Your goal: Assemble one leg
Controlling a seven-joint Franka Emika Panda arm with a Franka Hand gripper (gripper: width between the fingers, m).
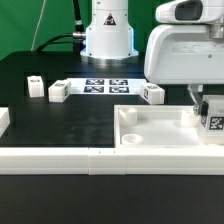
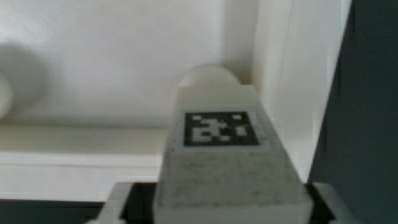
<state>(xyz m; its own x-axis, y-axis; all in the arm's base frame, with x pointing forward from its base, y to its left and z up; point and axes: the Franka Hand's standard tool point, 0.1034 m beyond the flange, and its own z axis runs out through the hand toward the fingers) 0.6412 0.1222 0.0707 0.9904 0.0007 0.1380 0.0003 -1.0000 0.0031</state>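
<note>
Arm lowered over tray (image 1: 160,135), end effector (image 1: 210,118) apparently gripping leg (image 2: 222,140)

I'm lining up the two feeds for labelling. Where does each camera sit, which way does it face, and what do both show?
Exterior view: sits off the arm, low at the table's near edge, facing across the black table toward the robot's white base; the gripper hangs at its right.
Wrist view: rides the wrist, looking along the grey finger at the tray.
Shared: the small white tagged plastic leg in the gripper, over the large white tray-like part.
</note>
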